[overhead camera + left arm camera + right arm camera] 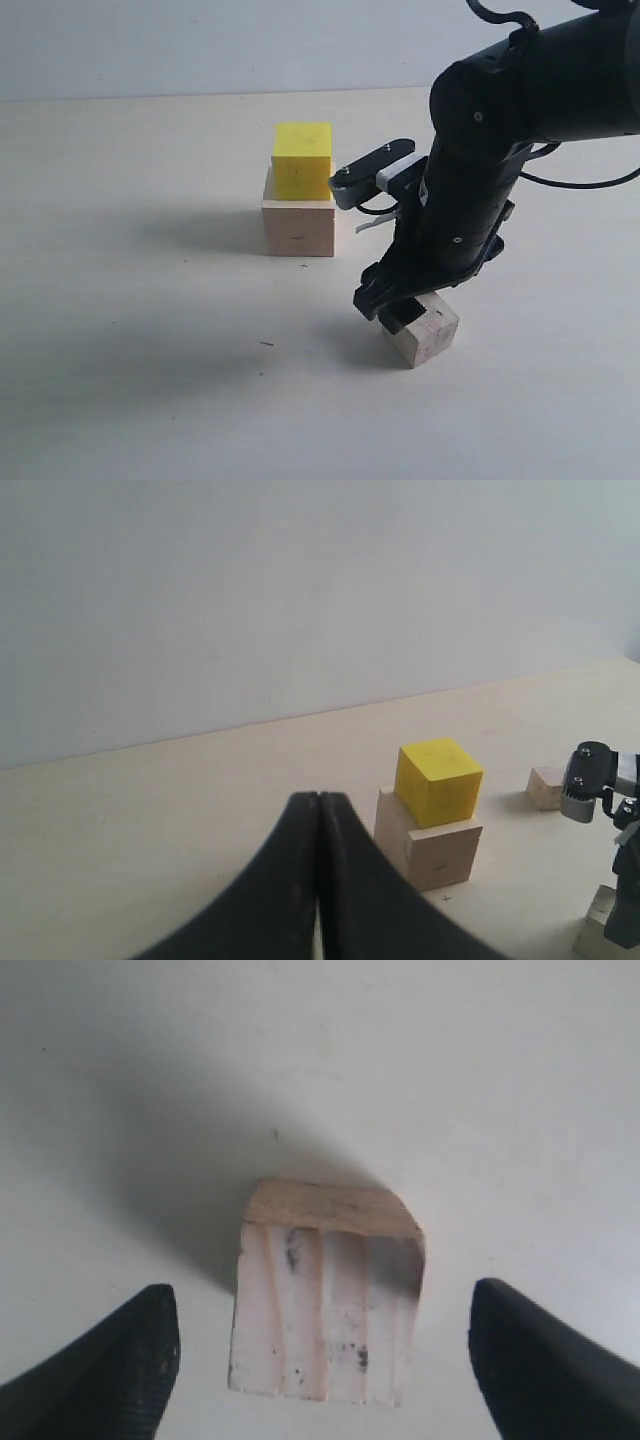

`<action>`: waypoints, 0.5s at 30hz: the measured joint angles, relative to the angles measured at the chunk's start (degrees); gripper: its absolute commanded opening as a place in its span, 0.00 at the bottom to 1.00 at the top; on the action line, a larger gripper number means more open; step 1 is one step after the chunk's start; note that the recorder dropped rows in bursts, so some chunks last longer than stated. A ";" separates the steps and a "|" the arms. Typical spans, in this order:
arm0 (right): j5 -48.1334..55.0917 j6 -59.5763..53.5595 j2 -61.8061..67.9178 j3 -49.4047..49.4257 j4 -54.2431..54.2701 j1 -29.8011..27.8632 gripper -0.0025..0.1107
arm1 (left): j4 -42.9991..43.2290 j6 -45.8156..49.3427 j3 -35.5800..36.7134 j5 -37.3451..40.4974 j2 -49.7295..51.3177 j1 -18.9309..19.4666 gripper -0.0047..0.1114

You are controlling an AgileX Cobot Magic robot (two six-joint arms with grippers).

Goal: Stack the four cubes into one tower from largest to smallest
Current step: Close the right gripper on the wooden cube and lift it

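Yellow cube (302, 160) sits atop largest pale wood cube (298, 228), mid worktop (150, 300). Knotty pale wood cube (425, 335) lies nearer, right of stack, apart. Tiniest cube (546, 787) lies on worktop, apart from stack. Right claw (325, 1360) spread wide, straddling knotty cube, fingers clear of sides. Left claw (320, 805) pressed together, empty, well apart from stack.

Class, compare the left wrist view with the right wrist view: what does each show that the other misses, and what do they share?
Left wrist only: the yellow cube on the largest cube, the tiny cube, and the shut left pincer. Right wrist only: the open right pincer, either side of the knotty cube. Both: that cube (partly) and the table.
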 measured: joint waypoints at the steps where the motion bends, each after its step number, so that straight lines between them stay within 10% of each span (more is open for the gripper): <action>1: -0.28 0.00 0.33 0.00 -0.23 0.00 0.69 | 0.00 0.00 0.00 0.15 0.00 0.00 0.04; 15: -1.78 4.29 3.80 0.00 -0.72 0.00 0.55 | 0.00 0.00 0.00 3.41 0.00 0.00 0.04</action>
